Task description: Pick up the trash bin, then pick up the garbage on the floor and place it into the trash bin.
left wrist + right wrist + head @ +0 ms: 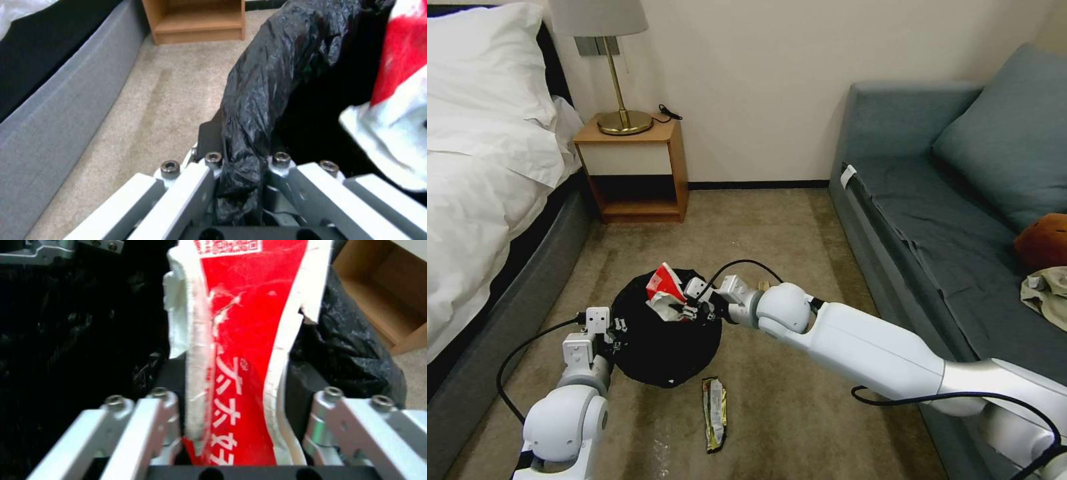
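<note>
Over the carpet between bed and sofa, the left gripper [242, 166] pinches the bin's [664, 340] black-bagged rim. The right gripper [236, 426] holds the red-and-white wrapper [664, 288] above the bin's mouth. A gold wrapper [714, 412] lies on the carpet beside the bin.

**Bedroom corner between bed and sofa**

A tan carpet [774, 220] covers the floor up to a plain cream wall [760, 80] edged by a dark baseboard. Along the left stands a bed [487, 173] with white linen and a grey padded base. In the far corner beside it sits a wooden nightstand [634, 167] carrying a brass lamp [617, 73] with a pale shade. A blue-grey sofa [934, 200] with a matching cushion lines the right side.
</note>
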Controlling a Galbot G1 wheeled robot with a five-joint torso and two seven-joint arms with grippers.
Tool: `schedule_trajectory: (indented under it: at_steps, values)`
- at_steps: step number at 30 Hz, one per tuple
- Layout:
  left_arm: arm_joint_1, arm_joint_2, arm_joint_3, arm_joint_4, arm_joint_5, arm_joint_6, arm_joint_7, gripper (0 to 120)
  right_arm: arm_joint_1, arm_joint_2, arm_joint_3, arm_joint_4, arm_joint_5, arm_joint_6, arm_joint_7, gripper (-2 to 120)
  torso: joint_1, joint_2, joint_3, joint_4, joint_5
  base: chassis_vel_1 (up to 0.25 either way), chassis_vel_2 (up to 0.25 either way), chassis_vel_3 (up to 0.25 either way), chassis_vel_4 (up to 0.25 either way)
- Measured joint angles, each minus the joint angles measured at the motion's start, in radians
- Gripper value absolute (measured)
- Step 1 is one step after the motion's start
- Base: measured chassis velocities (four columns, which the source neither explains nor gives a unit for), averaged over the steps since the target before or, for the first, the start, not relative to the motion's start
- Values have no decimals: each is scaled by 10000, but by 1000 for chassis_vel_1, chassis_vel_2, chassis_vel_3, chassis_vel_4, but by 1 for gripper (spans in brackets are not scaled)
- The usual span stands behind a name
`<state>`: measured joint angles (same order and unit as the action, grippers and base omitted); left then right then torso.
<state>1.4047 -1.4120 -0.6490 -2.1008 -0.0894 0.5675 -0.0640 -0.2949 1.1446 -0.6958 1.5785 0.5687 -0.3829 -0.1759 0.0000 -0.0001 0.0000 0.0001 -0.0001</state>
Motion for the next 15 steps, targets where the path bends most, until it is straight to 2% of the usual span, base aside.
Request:
schedule_trajectory:
  at_steps: [1,3,5,6,7,9,10,11,12,14,15]
  values:
    - [-2,21,5,20,-6,0,-1,4,-1,-2,1,1,4,0,11,49,0,0,0,0,0,0,0,0,0]
    - [-2,21,5,20,-6,0,-1,4,-1,-2,1,1,4,0,11,49,0,0,0,0,0,0,0,0,0]
    - [-28,77,4,36,-91,0,-1,4,-2,-129,6,53,16,-5,9,65,0,0,0,-1,0,0,0,0,0]
    - [-41,99,-1,46,-107,0,0,4,-19,-192,26,96,15,-12,4,71,0,0,0,-1,1,0,0,0,0]
    - [-41,99,-1,46,-107,0,0,4,-19,-192,26,96,15,-12,4,71,0,0,0,-1,1,0,0,0,0]
    - [-56,123,-16,68,-121,0,0,4,-58,-310,85,178,12,-20,19,82,0,0,0,-1,1,0,0,0,0]
    - [-56,123,-16,68,-121,0,0,4,-58,-310,85,178,12,-20,19,82,0,0,0,-1,1,0,0,0,0]
    - [-65,126,-25,91,-125,0,1,4,-59,-352,171,211,12,-22,52,88,0,0,0,-1,1,0,0,0,0]
    - [-65,126,-25,91,-125,0,1,4,-59,-352,171,211,12,-22,52,88,0,0,0,-1,1,0,0,0,0]
    - [-82,136,-35,128,-127,-3,2,4,10,-354,471,229,37,-42,81,98,0,0,0,-2,2,0,0,0,0]
    - [-82,136,-35,128,-127,-3,2,4,10,-354,471,229,37,-42,81,98,0,0,0,-2,2,0,0,0,0]
